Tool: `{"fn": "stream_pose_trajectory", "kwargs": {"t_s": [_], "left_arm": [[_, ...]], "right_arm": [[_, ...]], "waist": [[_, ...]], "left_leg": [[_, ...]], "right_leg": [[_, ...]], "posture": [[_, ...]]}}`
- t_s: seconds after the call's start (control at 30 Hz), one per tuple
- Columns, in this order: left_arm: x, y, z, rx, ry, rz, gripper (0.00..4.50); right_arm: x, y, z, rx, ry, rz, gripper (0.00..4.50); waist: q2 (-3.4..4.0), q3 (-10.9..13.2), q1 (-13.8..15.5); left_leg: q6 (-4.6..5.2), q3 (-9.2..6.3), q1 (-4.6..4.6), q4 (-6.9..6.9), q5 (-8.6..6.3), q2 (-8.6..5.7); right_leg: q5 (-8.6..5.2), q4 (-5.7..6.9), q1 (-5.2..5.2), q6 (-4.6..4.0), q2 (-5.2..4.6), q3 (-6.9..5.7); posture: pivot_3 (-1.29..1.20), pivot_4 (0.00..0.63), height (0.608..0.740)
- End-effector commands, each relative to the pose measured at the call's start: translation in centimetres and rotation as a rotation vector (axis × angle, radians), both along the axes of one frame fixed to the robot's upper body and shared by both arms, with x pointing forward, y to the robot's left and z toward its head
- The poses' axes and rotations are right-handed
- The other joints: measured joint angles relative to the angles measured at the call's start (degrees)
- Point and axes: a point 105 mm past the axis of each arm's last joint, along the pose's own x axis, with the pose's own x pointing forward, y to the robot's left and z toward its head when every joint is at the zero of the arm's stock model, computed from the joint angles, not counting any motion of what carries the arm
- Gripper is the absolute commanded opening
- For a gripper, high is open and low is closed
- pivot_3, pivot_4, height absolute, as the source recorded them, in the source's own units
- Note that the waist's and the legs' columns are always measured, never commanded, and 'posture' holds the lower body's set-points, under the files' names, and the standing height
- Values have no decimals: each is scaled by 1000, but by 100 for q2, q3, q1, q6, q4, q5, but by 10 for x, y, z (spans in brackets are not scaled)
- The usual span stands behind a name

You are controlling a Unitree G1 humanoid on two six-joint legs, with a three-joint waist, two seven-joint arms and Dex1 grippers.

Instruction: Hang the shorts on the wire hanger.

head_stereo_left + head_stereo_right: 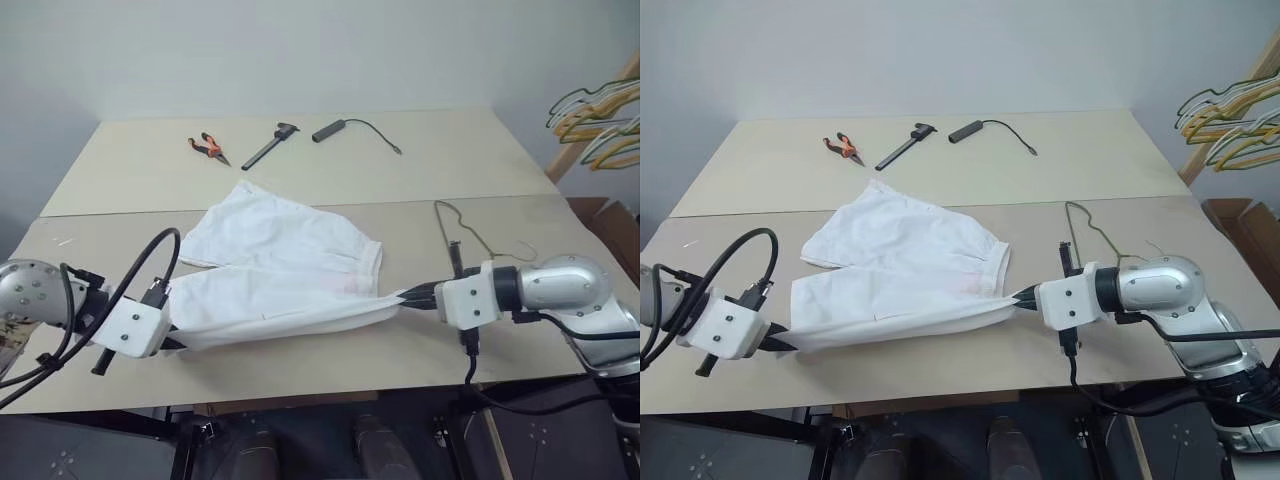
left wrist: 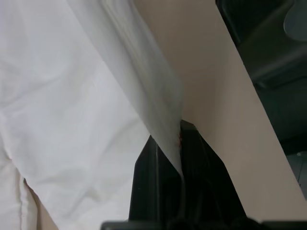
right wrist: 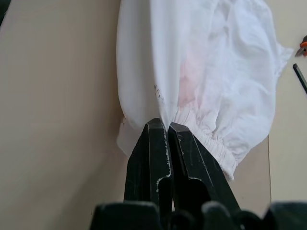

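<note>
While stretched between left hand (image 1: 178, 343) (clamped), right hand (image 1: 400, 298), shorts (image 1: 280, 265)

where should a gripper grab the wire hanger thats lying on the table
Judging by its pose, the long bare leg of the wire hanger, coming from above with jaws across the wire. It lies flat beyond the right gripper, and its near end is hidden behind that arm.

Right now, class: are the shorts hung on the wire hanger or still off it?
Off it. The shorts are stretched between the left gripper and right gripper; the wire hanger lies bare on the table.
</note>
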Motion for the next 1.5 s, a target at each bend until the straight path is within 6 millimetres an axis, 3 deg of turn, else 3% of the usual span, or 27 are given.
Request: {"fn": "stream_pose_trajectory", "kwargs": {"t_s": [0.03, 0.2, 0.33, 0.5, 0.67, 0.77, 0.83, 0.9, 0.97, 1.07, 1.13, 1.2, 1.23, 1.33, 1.43, 1.5], "left_arm": [[-9, -4, 4, -7, 40, -8, 14], [-40, -21, -2, -31, 163, -75, 14], [-53, -33, -27, 12, 88, -38, 14], [-34, -37, -34, 52, -26, 45, 14], [-50, -28, -60, 48, 47, 0, 14], [-33, -26, -58, 13, -8, 41, 14], [-9, -23, -46, -24, -47, 87, 14], [32, -14, -25, -60, -135, 153, 14], [91, -6, 9, -102, -302, 274, 14], [188, -5, 93, -228, -671, 576, 14], [224, -8, 159, -324, -932, 750, 14], [233, -11, 215, -424, -1163, 861, 14], [231, -12, 244, -499, -1301, 920, 14], [209, -10, 309, -663, -1641, 1026, 14], [189, -14, 338, -777, -1813, 993, 14], [187, -24, 336, -796, -1850, 892, 14]], "right_arm": [[10, -23, 0, -86, -71, -82, 0], [19, -27, 1, -89, -180, -122, 0], [33, -27, 8, -60, -326, -156, 0], [19, -35, -8, -110, -298, -137, 0], [-9, -34, -19, -100, -194, -117, 0], [-11, -29, -17, -46, -173, -141, 0], [-1, -24, -9, 3, -191, -161, 0], [31, -16, 18, 138, -276, -259, 0], [69, -12, 56, 265, -385, -371, 0], [128, -10, 123, 467, -574, -575, 0], [155, -11, 166, 604, -684, -697, 0], [169, -11, 200, 716, -798, -772, 0], [170, -13, 220, 814, -865, -812, 0], [161, -20, 263, 1080, -1036, -877, 0], [152, -23, 268, 1178, -1107, -838, 0], [158, -27, 243, 1110, -1087, -815, 0]], "waist": [[0, 0, 3], [0, 0, -15], [1, -3, -40], [-3, -5, 62], [-3, -6, 1], [-4, -5, -43], [-6, -6, -37], [-9, -8, -40], [-10, -20, -60], [-29, -65, -83], [-51, -90, -132], [-62, -145, -211], [-68, -182, -279], [-73, -217, -444], [-75, -229, -602], [-76, -236, -678]], "left_leg": [[0, -1, 0, 0, 0, 0], [0, 1, 8, 0, 0, 3], [0, 5, 17, 0, 0, 4], [0, -3, 20, 0, 0, -1], [7, 7, 24, 0, -5, 0], [12, 6, 33, -1, -8, 8], [15, 7, 48, 0, -5, 4], [18, 5, 92, 2, -2, 4], [17, 2, 121, 2, 3, 5], [20, -18, 107, 3, 12, -4], [-5, -41, 71, 3, 25, -14], [-36, -41, -25, 2, 37, -20], [-104, -35, -87, 3, 62, -25], [-119, -3, -142, -20, 62, -80], [-120, 20, -191, -56, 58, -139], [-114, 29, -196, -49, 58, -168]], "right_leg": [[0, 0, 0, 0, 0, 0], [0, 3, 3, -2, 3, 1], [0, 2, 5, -3, 6, 7], [-2, 0, 19, -5, 4, 0], [-6, -6, 20, -6, 0, 7], [-7, 3, 21, -13, 10, 7], [-11, 0, 37, -3, 8, 8], [-23, -12, 83, 28, 11, 7], [-12, -31, 120, 26, 16, 5], [22, -46, 123, 31, 18, -2], [58, -54, 88, 9, 3, -23], [59, -28, -10, 10, -14, -28], [60, -5, -98, 10, -26, -29], [53, 55, -206, 22, -119, -84], [47, 45, -285, 33, -215, -128], [43, 44, -282, 53, -243, -133]], "posture": [[-60, 81, 740], [-83, 85, 740], [-94, 88, 740], [-119, 102, 740], [-143, 113, 740], [-145, 112, 740], [-142, 104, 740], [-141, 91, 740], [-141, 75, 740], [-136, 52, 740], [-134, 45, 740], [-126, 27, 740], [-125, 21, 740], [-123, 9, 740], [-130, 4, 740], [-127, 11, 740]]}}
